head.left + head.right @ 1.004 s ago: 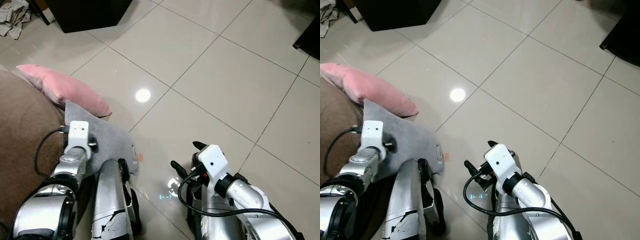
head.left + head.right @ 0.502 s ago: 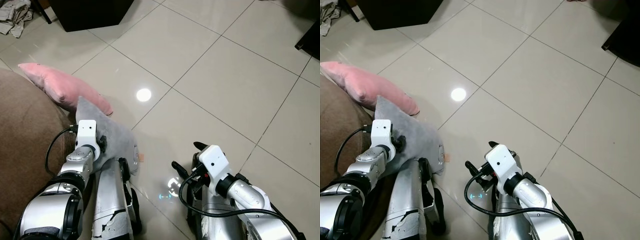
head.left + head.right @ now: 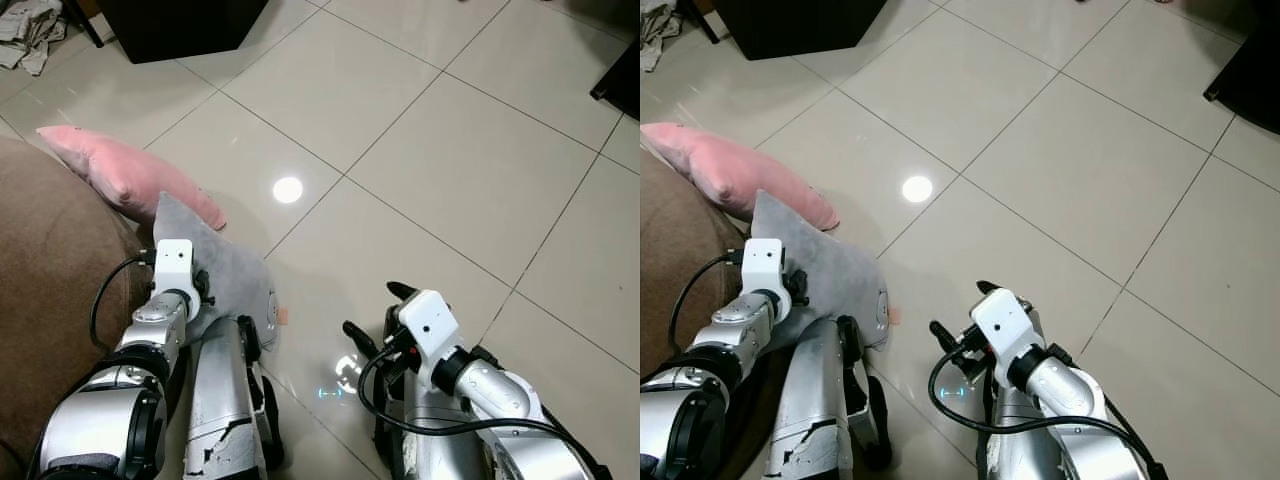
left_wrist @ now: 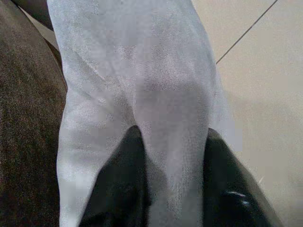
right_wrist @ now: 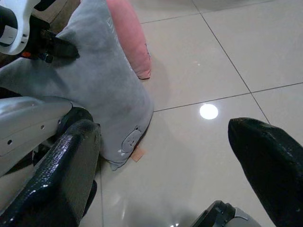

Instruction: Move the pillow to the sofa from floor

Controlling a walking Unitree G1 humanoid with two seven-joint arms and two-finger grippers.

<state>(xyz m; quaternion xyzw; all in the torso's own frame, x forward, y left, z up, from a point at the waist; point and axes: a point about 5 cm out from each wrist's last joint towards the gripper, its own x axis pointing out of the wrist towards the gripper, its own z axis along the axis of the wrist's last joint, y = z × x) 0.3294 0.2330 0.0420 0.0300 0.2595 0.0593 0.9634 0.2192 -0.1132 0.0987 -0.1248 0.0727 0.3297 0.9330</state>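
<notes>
The left gripper point(image 4: 168, 189) pinches a fold of the grey pillow point(image 3: 232, 275) between its two black fingers, the cushion resting at about eight o'clock in the head view with its lower corner on the tiled floor point(image 3: 450, 170). It lies against the brown sofa point(image 3: 50, 290), which rises at nine o'clock, and a pink pillow point(image 3: 125, 175) rests touching the sofa's edge at ten o'clock, just beyond the grey one. The step in hand looks to be the grasp: the pillow is gripped but not yet on the seat. The next move likely calls for lifting it and swinging it toward nine o'clock over the sofa before letting go. The right gripper point(image 5: 165, 170) hangs idle at five o'clock, fingers spread wide apart. Glossy pale tiles mirror a ceiling light; a dark cabinet point(image 3: 180, 25) stands at eleven o'clock, crumpled cloth point(image 3: 25, 35) at ten
</notes>
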